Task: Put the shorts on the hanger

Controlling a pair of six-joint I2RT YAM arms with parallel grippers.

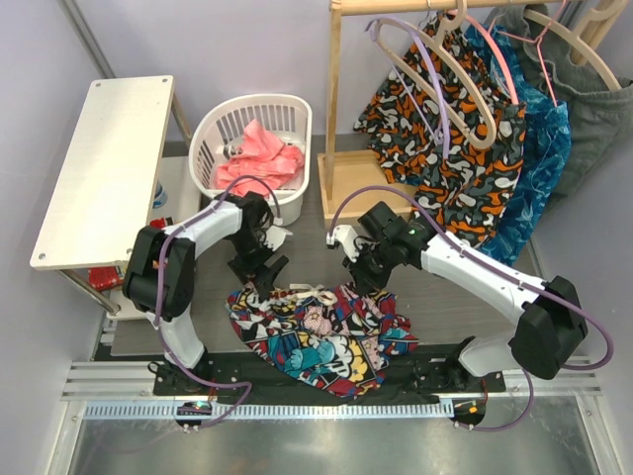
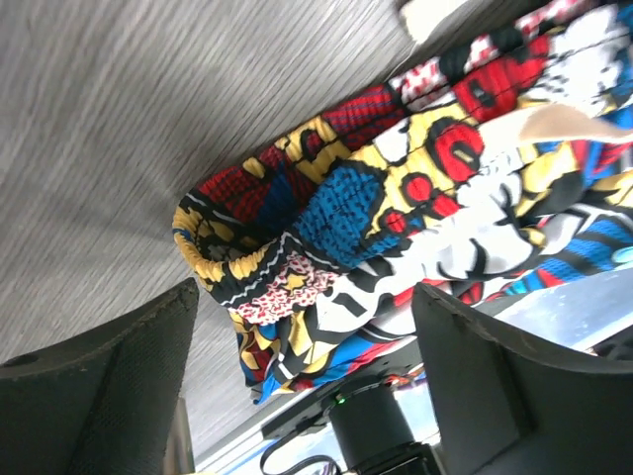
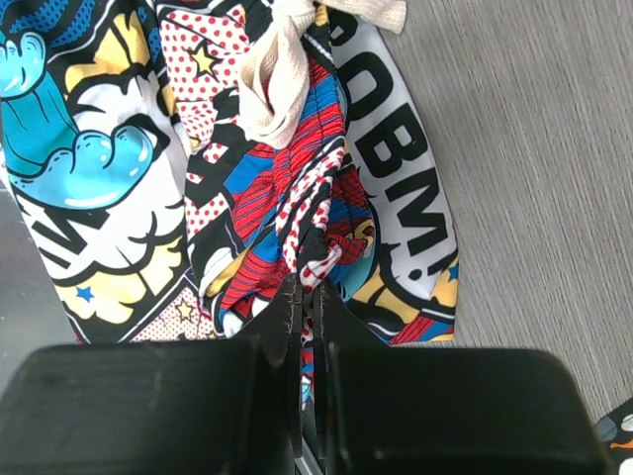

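Two limp, light layers, I judge: the shorts (image 1: 321, 336) lie bunched on the surface at 6 o'clock, the hanger (image 1: 482, 127) at 1 o'clock. My right jaws clamp a waistband fold; my left jaws gape over the 9 o'clock corner, the likeliest second hold.

White laundry basket (image 1: 213, 139) at far side, pink cloth (image 1: 262, 158) heaped inside. White shelf (image 1: 104, 168) left of it. Wooden rack (image 1: 332, 89) right: orange-black-white garment (image 1: 475, 188), blue garment (image 1: 544, 158), lilac hanger (image 1: 427, 69), pink hanger (image 1: 504, 64) hanging.
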